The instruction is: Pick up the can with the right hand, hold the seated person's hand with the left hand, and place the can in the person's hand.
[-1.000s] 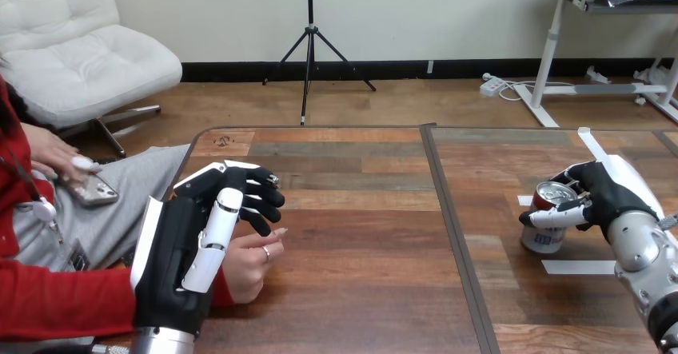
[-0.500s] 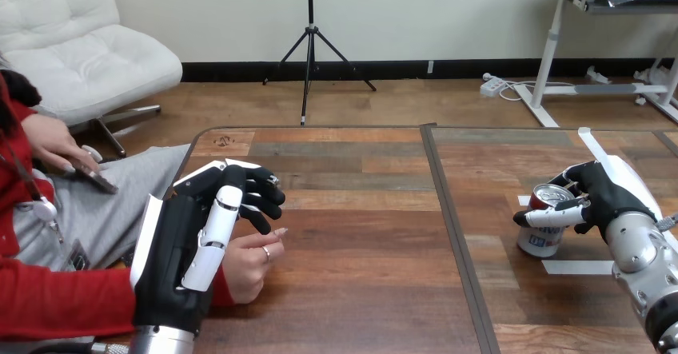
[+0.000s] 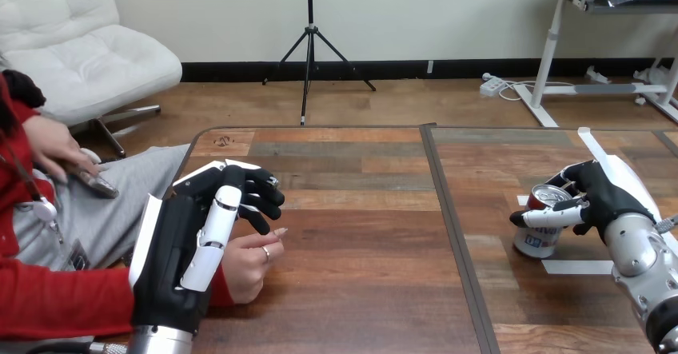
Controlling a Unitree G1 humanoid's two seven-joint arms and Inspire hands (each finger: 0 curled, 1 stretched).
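A silver can [image 3: 537,238] with a red top band stands on the table's right half. My right hand [image 3: 600,194] is shut on it, fingers behind its top and thumb [image 3: 545,217] across its front. At the table's left edge my left hand [image 3: 180,254] hovers half curled in the air above the person's hand [image 3: 249,262], not touching it. The red sleeve [image 3: 56,302] runs in from the left edge.
White tape strips lie on the table by the can [image 3: 573,267] and at the far right [image 3: 596,148]. A dark seam [image 3: 449,234] splits the tabletop. Off the table at the left, the person's other hand [image 3: 48,145] holds a phone [image 3: 96,183] over the lap.
My right hand has shifted the can a little to the left. The person's hand with the phone at the left has risen and turned. My left hand has stayed put.
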